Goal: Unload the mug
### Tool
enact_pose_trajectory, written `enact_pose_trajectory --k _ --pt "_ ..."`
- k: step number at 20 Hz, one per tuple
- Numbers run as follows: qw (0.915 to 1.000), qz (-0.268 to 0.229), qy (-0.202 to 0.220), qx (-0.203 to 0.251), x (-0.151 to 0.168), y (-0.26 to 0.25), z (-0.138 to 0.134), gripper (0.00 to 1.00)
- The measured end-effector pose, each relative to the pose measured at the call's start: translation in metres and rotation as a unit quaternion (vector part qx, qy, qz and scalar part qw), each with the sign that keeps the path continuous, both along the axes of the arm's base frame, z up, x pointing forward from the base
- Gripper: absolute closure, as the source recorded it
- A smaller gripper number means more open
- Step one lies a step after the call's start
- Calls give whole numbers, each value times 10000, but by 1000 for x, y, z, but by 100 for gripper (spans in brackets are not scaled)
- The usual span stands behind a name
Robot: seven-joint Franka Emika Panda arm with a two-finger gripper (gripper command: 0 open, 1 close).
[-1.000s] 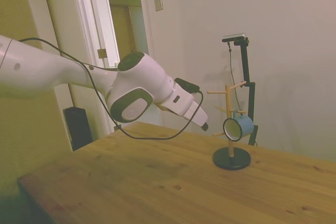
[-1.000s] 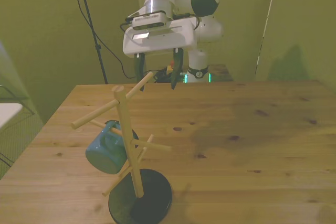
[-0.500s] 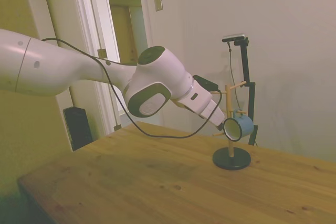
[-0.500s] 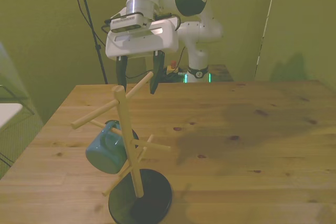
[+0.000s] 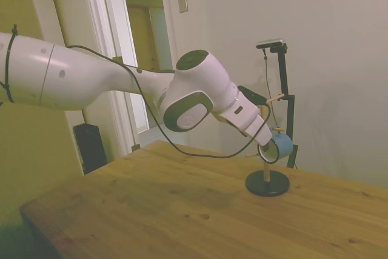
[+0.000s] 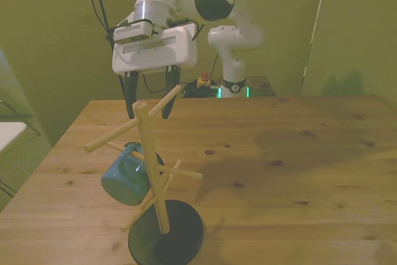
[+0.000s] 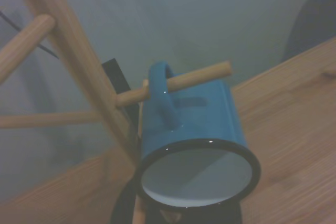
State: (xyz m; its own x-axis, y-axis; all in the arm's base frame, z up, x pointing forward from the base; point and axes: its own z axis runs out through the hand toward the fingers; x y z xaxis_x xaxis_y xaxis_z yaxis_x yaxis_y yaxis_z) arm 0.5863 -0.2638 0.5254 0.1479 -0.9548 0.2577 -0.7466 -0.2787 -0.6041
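The mug (image 6: 126,180) is light blue with a dark rim and a pale inside. It hangs by its handle on a lower peg of the wooden rack (image 6: 152,166), on the front view's left side of the post. My gripper (image 6: 149,111) is open, close to the mug's mouth, level with the mug, and holds nothing. In the side view the gripper (image 5: 268,145) is right in front of the mug (image 5: 284,145) and hides part of its mouth. The wrist view shows the mug (image 7: 195,124) from close by, its mouth toward the camera and a peg (image 7: 184,81) through its handle.
The rack stands on a black round base (image 6: 166,235) near the table's front edge in the front view. Several bare pegs stick out from the post, one long peg (image 6: 111,136) pointing to the front view's left. The wooden table (image 6: 291,178) stretches to the right.
The arm has reached farther out and toward the front view's left, bringing the open gripper from short of the rack to right up against the mug's mouth. The mug has not moved.
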Motion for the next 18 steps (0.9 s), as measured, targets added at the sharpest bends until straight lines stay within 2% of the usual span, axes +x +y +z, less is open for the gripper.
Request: enact_pose_trajectory --k 6,13,18 --pt "9997 -147 159 63 9 -19 -9 0" --pt "9990 79 -288 -344 19 -9 3 0" --pt "9987 195 -329 -347 18 -12 -2 0"
